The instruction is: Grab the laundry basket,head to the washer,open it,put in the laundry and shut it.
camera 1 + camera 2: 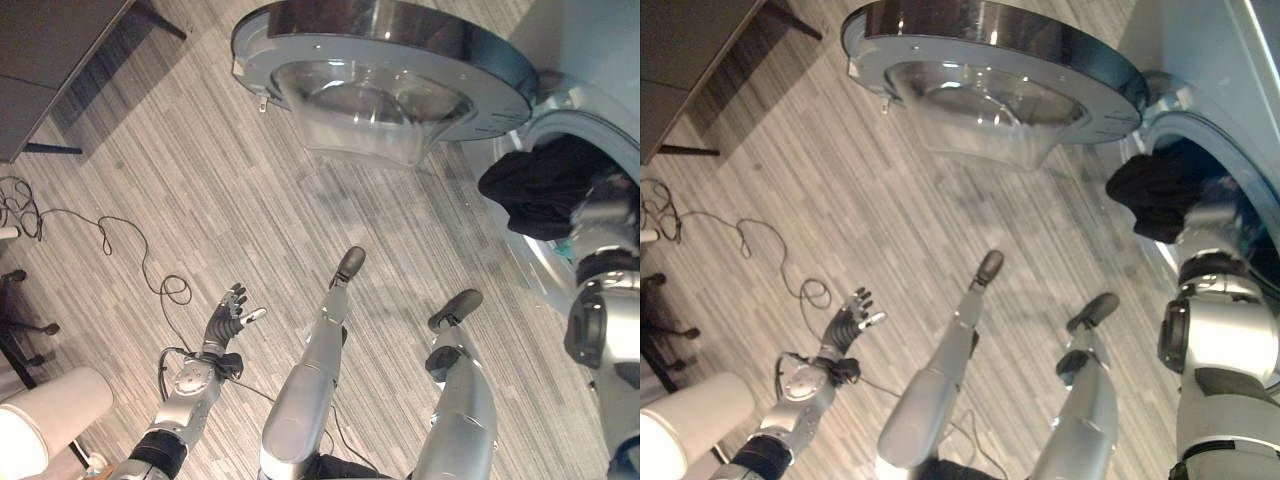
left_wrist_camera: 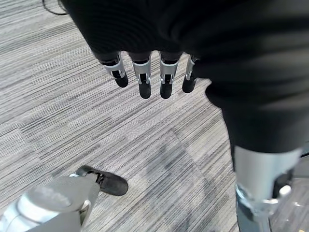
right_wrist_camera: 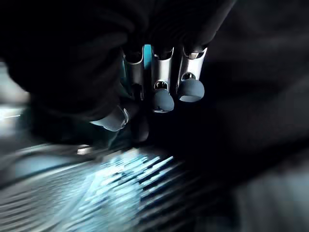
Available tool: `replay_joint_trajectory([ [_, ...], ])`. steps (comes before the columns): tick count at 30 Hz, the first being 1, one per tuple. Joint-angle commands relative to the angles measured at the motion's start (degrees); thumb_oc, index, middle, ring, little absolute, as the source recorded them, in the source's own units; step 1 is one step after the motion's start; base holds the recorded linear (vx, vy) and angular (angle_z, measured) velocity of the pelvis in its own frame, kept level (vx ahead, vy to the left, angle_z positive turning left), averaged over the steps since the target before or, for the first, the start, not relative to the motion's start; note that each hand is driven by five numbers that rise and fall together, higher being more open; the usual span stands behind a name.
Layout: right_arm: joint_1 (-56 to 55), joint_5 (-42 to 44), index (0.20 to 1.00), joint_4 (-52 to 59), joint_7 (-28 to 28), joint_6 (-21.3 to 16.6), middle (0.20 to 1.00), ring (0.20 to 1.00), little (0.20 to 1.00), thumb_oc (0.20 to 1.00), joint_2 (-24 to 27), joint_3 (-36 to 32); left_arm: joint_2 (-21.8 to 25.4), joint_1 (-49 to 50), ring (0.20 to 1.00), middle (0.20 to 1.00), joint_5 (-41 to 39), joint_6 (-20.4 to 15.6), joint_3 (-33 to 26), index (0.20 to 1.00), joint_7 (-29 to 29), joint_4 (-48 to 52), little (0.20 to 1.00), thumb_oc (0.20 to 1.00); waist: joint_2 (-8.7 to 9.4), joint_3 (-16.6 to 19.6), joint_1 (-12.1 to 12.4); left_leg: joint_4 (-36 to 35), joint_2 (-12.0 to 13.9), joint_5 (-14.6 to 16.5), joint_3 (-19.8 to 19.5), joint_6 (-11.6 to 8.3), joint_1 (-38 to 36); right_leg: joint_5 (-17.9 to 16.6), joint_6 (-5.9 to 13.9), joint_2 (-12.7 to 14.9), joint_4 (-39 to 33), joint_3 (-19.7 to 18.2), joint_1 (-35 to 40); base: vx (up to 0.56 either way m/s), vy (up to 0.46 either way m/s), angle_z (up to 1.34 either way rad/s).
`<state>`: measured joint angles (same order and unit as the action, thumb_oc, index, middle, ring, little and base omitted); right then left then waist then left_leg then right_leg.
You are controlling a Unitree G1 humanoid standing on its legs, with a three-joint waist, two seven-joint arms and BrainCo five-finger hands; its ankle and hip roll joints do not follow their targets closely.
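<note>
loading step: right hand (image 3: 159, 84) in washer (image 1: 1200, 130) drum, grip unreadable; push black laundry (image 1: 540, 185) fully past the rim; left hand (image 1: 232, 318) relaxed, holding nothing.

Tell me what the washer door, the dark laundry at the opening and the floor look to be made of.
Washer door: a clear bowl, probably glass or clear plastic, since the floor shows through it, set in a grey ring that looks like moulded plastic with a glossy dark band. Dark laundry: soft black fabric, bunched in folds. Floor: matte grey striped surface, possibly carpet tile.
</note>
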<state>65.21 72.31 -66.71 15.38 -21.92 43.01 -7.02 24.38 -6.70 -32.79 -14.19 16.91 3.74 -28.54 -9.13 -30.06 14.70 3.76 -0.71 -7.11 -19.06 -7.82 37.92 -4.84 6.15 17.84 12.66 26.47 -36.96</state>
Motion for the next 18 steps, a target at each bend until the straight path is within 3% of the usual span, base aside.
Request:
replay_joint_trajectory([
  [1, -0.41, 1.48, 0.200, 3.38, 1.74, -5.71, 0.200, 0.200, 0.200, 0.200, 14.18, 0.36, 1.88, 5.34, 1.000, 1.000, 0.05, -1.29, -0.06, 1.000, 0.42, -2.57, 1.000, 1.000, 1.27, 0.72, -2.23, -4.12, 7.11, -0.78, 7.63, -3.29, -0.34, 10.44, 6.68, 1.96, 6.60, -6.09, 4.01, 0.02, -0.052, -0.10],
  [3, -0.96, -0.03, 0.200, 3.21, 1.99, -5.64, 0.200, 0.200, 0.200, 0.200, 16.24, 0.75, 2.16, 5.77, 1.000, 1.000, 0.34, -1.71, -0.80, 1.000, 0.47, -2.93, 1.000, 1.000, 1.35, 0.64, -2.44, -3.76, 6.89, -1.82, 7.42, -3.18, 0.12, 8.82, 6.23, 2.01, 5.99, -5.65, 3.83, -0.03, 0.006, 0.02],
  [4, -1.36, -1.32, 0.200, 3.47, 2.64, -5.86, 0.200, 0.200, 0.200, 0.200, 16.19, 0.71, 2.01, 5.69, 1.000, 1.000, 0.31, -1.93, -1.13, 1.000, 0.69, -3.29, 1.000, 1.000, 1.46, 1.20, -2.91, -4.11, 7.04, -0.59, 7.64, -3.26, -0.47, 10.07, 6.60, 1.76, 5.79, -6.21, 4.32, 0.00, 0.023, 0.06],
  [7, -4.86, -3.54, 0.200, 5.74, 3.90, -6.88, 0.200, 0.200, 0.200, 0.200, 13.05, -0.75, 1.20, 5.30, 1.000, 1.000, -0.33, -2.40, -1.57, 1.000, 1.37, -2.98, 1.000, 1.000, 1.35, 1.02, -3.56, -3.71, 6.90, -0.50, 8.23, -3.20, -0.26, 9.58, 6.36, 1.50, 5.26, -6.67, 4.13, 0.03, -0.005, 0.03],
  [9, -5.51, -3.44, 0.200, 1.01, 2.43, -3.66, 0.200, 0.200, 0.200, 0.200, 11.14, 0.71, 1.11, 4.62, 1.000, 1.000, -1.08, -2.71, -1.08, 1.000, 1.38, -2.87, 1.000, 1.000, 1.68, 0.93, -3.40, -3.17, 6.86, -0.35, 8.66, -3.21, 0.08, 9.37, 6.18, 1.41, 5.11, -6.89, 3.93, -0.01, -0.006, -0.07],
  [10, -5.37, -4.47, 1.000, -3.09, 1.00, 0.04, 1.000, 1.000, 1.000, 1.000, 10.28, 2.79, 1.12, 4.08, 1.000, 1.000, -1.29, -2.77, -0.62, 1.000, 1.15, -2.66, 1.000, 1.000, 1.81, 0.71, -3.39, -2.97, 6.92, -0.16, 8.89, -3.28, 0.20, 9.55, 6.07, 1.47, 5.28, -6.99, 3.79, -0.01, -0.004, -0.05],
  [12, -5.44, -6.17, 1.000, -7.39, -1.35, 4.71, 1.000, 1.000, 1.000, 1.000, 8.10, 5.49, 0.98, 3.50, 1.000, 1.000, -1.59, -2.54, -0.01, 1.000, 0.54, -1.97, 1.000, 1.000, 1.75, 0.32, -3.54, -2.61, 6.93, -0.15, 9.19, -3.29, 0.54, 9.42, 5.91, 1.39, 5.18, -7.07, 3.61, 0.00, -0.008, -0.05],
  [13, -5.88, -5.91, 1.000, -8.08, -2.00, 5.19, 1.000, 1.000, 1.000, 1.000, 6.39, 5.88, 0.88, 3.33, 1.000, 1.000, -1.67, -2.51, 0.34, 1.000, 0.35, -1.83, 1.000, 1.000, 1.68, 0.31, -3.61, -2.56, 6.93, -0.17, 9.23, -3.26, 0.68, 9.37, 5.83, 1.38, 5.09, -7.13, 3.57, 0.01, 0.015, -0.07],
  [14, -8.46, -4.29, 1.000, -6.39, -3.45, 4.70, 1.000, 1.000, 1.000, 1.000, 0.98, 5.78, 0.21, 3.08, 1.000, 1.000, -1.57, -2.19, 0.81, 1.000, 0.31, -1.92, 1.000, 1.000, 1.61, 0.31, -3.71, -2.28, 6.97, -0.29, 9.43, -3.05, 1.04, 8.98, 5.65, 1.28, 4.71, -7.23, 3.52, -0.06, 0.062, -0.09],
  [15, -9.93, -3.61, 1.000, -4.81, -4.22, 4.05, 1.000, 1.000, 1.000, 1.000, -1.31, 5.83, -0.09, 3.12, 1.000, 1.000, -1.34, -1.99, 0.81, 1.000, 0.35, -2.23, 1.000, 1.000, 1.49, 0.27, -3.56, -1.92, 6.85, -1.42, 9.41, -2.88, 1.78, 7.61, 5.19, 1.36, 4.48, -6.76, 2.95, 0.01, 0.028, -0.11],
  [16, -10.09, -3.67, 1.000, -4.45, -4.11, 3.96, 1.000, 1.000, 1.000, 1.000, -1.45, 5.68, -0.05, 3.02, 1.000, 1.000, -1.34, -1.98, 0.73, 1.000, 0.37, -2.23, 1.000, 1.000, 1.68, 0.31, -3.78, -2.15, 6.98, -0.28, 9.51, -3.02, 1.04, 8.95, 5.60, 1.21, 4.58, -7.26, 3.61, 0.01, 0.018, -0.13],
  [18, -20.20, -5.22, 1.000, 10.73, -6.69, -0.39, 1.000, 1.000, 1.000, 1.000, -10.74, 6.62, -1.80, 3.74, 1.000, 1.000, -0.28, -1.68, -0.39, 1.000, 0.36, -2.66, 1.000, 1.000, 2.08, 0.27, -4.50, -1.55, 6.93, -1.43, 9.47, -2.64, 2.18, 7.09, 5.06, 1.05, 3.90, -6.75, 2.77, -0.02, 0.050, -0.13],
])
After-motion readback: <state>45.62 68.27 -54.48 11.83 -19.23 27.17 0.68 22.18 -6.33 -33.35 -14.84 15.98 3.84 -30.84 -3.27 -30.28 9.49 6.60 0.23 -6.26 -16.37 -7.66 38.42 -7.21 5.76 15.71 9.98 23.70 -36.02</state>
